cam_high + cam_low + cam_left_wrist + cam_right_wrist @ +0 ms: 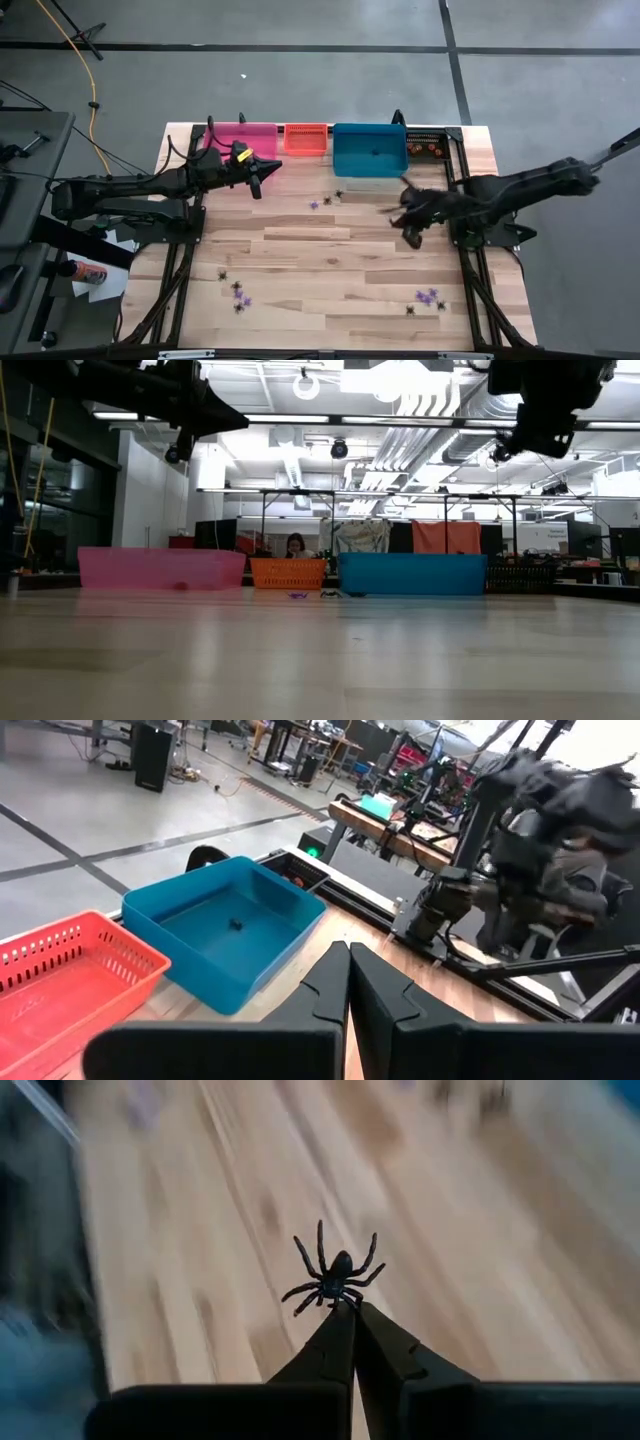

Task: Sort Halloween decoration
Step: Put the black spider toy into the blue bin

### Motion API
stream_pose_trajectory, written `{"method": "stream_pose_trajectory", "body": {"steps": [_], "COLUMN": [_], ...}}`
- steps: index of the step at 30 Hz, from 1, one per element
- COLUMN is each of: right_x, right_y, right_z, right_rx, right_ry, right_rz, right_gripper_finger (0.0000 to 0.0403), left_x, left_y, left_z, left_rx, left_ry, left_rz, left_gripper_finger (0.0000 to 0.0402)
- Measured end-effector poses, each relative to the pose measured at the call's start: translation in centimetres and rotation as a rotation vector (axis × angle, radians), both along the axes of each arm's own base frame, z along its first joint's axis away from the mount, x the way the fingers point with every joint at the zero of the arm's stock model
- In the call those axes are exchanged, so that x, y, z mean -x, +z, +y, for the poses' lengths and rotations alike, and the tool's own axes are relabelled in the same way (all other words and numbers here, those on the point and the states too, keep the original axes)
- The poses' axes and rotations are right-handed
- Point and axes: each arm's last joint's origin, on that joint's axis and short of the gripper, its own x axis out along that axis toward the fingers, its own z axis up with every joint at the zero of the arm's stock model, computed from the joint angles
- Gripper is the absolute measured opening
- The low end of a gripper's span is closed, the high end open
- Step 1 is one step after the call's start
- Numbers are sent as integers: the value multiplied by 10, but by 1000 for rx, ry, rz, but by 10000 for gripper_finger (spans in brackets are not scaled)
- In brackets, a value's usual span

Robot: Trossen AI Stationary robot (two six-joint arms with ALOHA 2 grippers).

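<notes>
The decorations are tiny spiders and purple trinkets scattered on the wooden table. A purple one (314, 205) and two black ones (338, 196) lie near the front-left corner of the blue bin. Small groups lie near the near-left (238, 295) and near-right (428, 297) edges. My right gripper (412, 230) (352, 1308) hangs over the table's right-middle, shut on a black spider (335, 1280). My left gripper (256, 185) (348, 955) is shut and empty, high up in front of the pink bin (240, 138). My right gripper pinches the black spider by its head end between its two fingertips. The spider sticks out past the tips with its legs spread. It is lifted clear of the table, which shows far below it.
Along the far edge stand the pink bin, an orange basket (306, 138), a blue bin (370, 150) with one small dark trinket (237, 925) on its floor, and a black bin (426, 146). Bare wood lies in the table's middle (330, 255). A person sits far behind the bins (296, 545).
</notes>
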Motion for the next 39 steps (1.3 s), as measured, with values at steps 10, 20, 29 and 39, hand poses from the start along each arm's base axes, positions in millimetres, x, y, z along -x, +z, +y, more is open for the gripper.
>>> {"method": "stream_pose_trajectory", "body": {"steps": [10,20,29,39], "right_x": [-2,-20,-24,-83], "right_y": [-2,21,19,21], "right_z": [-44,-72,-80,-176], "right_rx": [349,403,275,159], "right_ry": [-233,-176,-301,-643], "right_rz": [-658,-792,-741,-98], "right_gripper_finger": [0,0,0,0], "left_x": [0,-1,-1,-1], "left_y": [7,10,10,9], "left_z": [0,0,0,0], "left_rx": [-21,-29,-28,-15], "left_ry": [0,-1,-1,-1], "left_rz": [-70,-97,-96,-98], "left_gripper_finger": [0,0,0,0]}}
